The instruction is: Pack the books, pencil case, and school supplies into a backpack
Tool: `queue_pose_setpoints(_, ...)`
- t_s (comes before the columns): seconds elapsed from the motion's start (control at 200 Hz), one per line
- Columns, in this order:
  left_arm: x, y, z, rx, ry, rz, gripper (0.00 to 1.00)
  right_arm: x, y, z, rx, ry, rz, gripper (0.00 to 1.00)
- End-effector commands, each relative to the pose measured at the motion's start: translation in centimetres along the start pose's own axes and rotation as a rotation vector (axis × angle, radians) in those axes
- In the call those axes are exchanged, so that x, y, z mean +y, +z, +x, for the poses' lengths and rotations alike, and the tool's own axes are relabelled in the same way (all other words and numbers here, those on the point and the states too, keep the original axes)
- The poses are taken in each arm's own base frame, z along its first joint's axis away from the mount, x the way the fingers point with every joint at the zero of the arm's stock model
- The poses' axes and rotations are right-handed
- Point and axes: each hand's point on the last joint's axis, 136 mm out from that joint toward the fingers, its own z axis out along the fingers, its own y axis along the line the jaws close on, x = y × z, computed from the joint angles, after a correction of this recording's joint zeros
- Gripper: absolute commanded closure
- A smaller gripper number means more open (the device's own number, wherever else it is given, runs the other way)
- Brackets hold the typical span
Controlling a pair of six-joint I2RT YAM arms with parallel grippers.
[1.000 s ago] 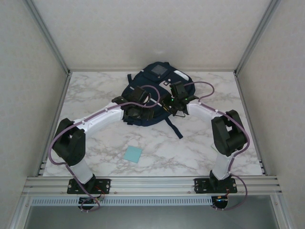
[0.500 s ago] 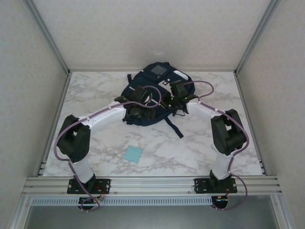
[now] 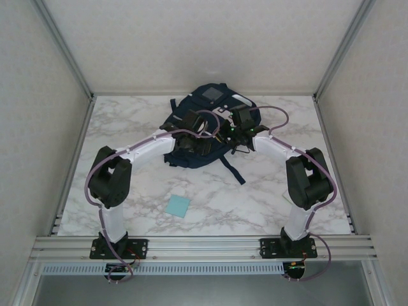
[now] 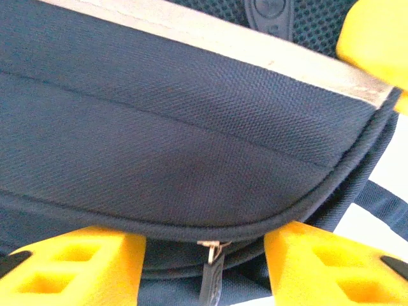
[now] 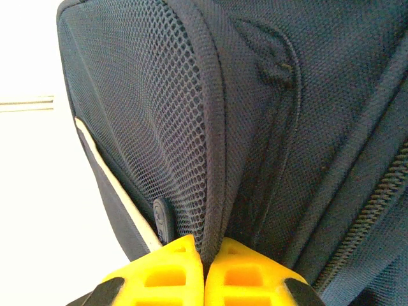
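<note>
While the right gripper [image 5: 204,255] stays pinched shut on a piped seam of the backpack [image 3: 207,105], the left arm has pushed in over the last second. The left gripper [image 4: 204,239] now sits fingers apart astride the zipper pull [image 4: 211,258], not clamped on it. Looks like zip work; opening or closing, can't tell. Backpack is at mid far edge of the tabletop, contents hidden. One supply, the light-blue pad [image 3: 178,206], lies unpacked by the near edge, left of centre.

Bright, even light overhead; wrist views glare white, perhaps slightly soft.
</note>
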Motion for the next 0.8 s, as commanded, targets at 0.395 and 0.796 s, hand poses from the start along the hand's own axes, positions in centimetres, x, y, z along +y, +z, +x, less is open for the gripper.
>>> queue_pose_setpoints(0.395,0.8,1.2,5.3,0.150,-0.047,0.014,0.94,4.8,-3.3,-2.1,-0.061,-0.052,-0.160,1.00)
queue_pose_setpoints(0.796,5.8,-2.3,2.7,0.112,0.030,-0.120,1.00,3.6,-3.7,-2.1,-0.012,-0.212,-0.121,1.00)
